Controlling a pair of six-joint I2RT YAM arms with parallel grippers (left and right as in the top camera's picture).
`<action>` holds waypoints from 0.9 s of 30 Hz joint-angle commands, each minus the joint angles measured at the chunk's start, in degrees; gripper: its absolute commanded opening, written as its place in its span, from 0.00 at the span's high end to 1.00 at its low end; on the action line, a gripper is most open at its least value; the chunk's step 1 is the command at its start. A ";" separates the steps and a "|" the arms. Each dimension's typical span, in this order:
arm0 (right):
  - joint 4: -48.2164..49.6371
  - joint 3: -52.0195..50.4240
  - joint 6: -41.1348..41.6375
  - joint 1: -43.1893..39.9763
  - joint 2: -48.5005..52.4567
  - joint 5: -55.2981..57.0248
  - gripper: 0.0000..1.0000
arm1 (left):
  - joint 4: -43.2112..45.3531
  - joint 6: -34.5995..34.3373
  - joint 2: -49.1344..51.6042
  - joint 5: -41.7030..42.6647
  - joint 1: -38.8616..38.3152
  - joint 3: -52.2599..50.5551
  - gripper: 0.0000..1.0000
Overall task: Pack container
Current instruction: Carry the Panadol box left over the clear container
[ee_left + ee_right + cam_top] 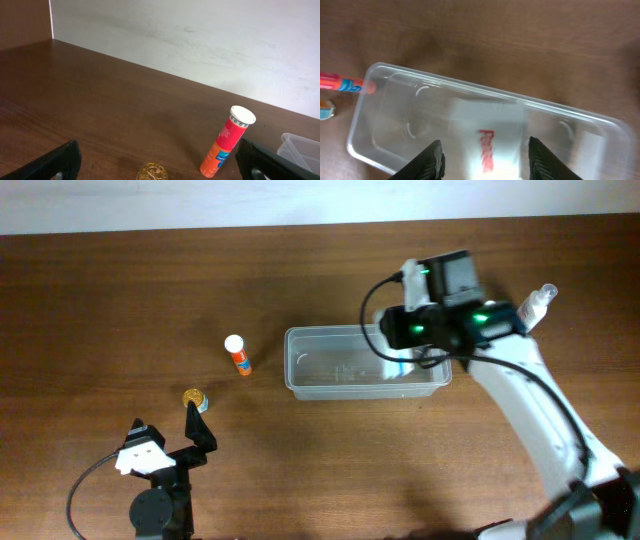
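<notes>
1. container (335, 365): clear rectangular tub, right of centre on the brown wooden surface (100, 300), long side running left-right, open top up.
2. Inside it, at the right end: a white packet (487, 142) with red lettering. It is blurred in the right wrist view and the text is not readable. Another white item lies at the tub's far right end. The rest of the tub looks bare.
3. right claw (485, 155): directly over the tub's right end, pointing down into it. Fingers sit one on each side of the white packet, fairly wide. Cannot tell whether they actually grip it or just straddle it.
4. Orange tube (239, 357) with a white cap: standing upright on the surface left of the tub, near it but apart, cap end up.
5. Small gold-lidded jar (194, 398): further left and nearer the front edge, close to the tube, not touching it.
6. left claw (168, 430): front-left, well above the surface, just in front of the jar. Fingers spread wide, nothing between them. Left wrist view looks past the jar to the tube and a corner of the tub.
7. Clear spray bottle (538, 302): far right, beside the right arm's link, well apart from the tub.
</notes>
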 commanded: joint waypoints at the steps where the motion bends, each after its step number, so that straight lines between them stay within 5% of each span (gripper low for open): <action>1: 1.95 0.96 6.25 3.34 3.98 3.45 0.53 | -0.11 -0.33 -0.17 -0.63 0.31 -0.09 0.00; 27: 0.20 0.92 8.13 7.04 10.71 16.00 0.53 | -0.11 -0.33 -0.17 -0.63 0.31 -0.09 0.01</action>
